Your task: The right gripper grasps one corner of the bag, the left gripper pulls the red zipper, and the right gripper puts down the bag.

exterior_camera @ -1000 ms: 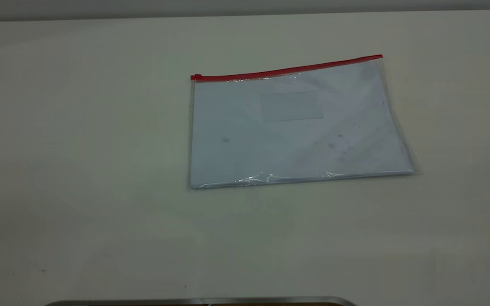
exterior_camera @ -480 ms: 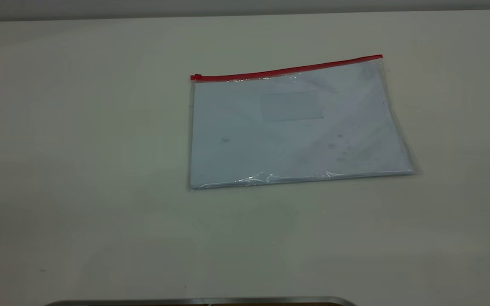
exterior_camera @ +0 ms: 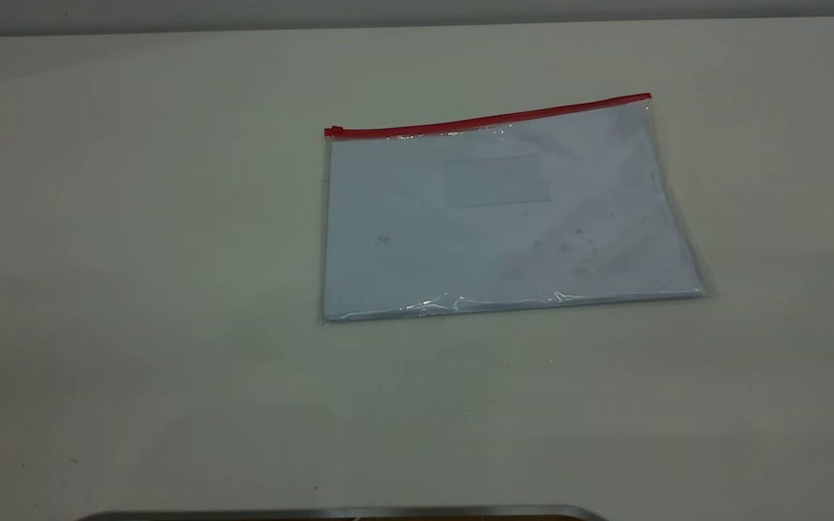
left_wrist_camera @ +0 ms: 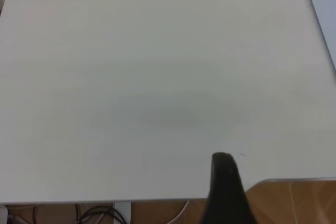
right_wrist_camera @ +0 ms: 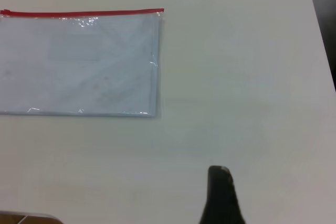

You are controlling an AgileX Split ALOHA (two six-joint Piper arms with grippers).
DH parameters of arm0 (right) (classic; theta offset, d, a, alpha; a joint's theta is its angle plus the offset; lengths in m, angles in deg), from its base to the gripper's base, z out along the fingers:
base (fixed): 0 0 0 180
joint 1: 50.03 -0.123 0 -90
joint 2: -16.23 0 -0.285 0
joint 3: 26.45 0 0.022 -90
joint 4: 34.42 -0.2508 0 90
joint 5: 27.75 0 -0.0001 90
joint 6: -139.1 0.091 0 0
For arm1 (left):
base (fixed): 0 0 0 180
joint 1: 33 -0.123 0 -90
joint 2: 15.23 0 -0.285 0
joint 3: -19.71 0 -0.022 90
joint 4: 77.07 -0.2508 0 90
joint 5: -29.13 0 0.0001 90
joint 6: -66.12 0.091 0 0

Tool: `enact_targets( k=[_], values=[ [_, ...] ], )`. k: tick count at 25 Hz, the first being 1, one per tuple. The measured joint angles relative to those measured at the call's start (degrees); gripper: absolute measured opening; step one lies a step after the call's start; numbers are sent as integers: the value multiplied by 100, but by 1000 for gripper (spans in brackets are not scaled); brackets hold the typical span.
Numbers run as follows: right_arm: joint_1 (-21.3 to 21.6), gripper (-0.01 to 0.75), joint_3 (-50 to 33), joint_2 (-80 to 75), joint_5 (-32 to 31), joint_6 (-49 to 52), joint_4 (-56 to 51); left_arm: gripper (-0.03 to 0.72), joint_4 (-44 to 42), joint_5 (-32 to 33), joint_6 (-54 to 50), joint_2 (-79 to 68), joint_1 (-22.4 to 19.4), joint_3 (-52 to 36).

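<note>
Though untouched, one bag (exterior_camera: pixel 504 217).

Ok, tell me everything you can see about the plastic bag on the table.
The bag is a flat, clear plastic pouch, rectangular, with white sheets inside and a faint rectangular pocket on its face. A thin red zipper runs along its far long edge, with a small red slider at the left end. It lies flat on the pale table, slightly skewed, with glints and wrinkles along its near edge. Nothing but the table touches it; neither tool is near it.
</note>
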Motion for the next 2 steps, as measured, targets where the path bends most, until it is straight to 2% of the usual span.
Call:
enact_targets(
  k=[2],
  values=[
    [0, 576, 0, 0, 5, 0, 0, 590, 0, 0, 0, 0, 0, 0]
  ],
)
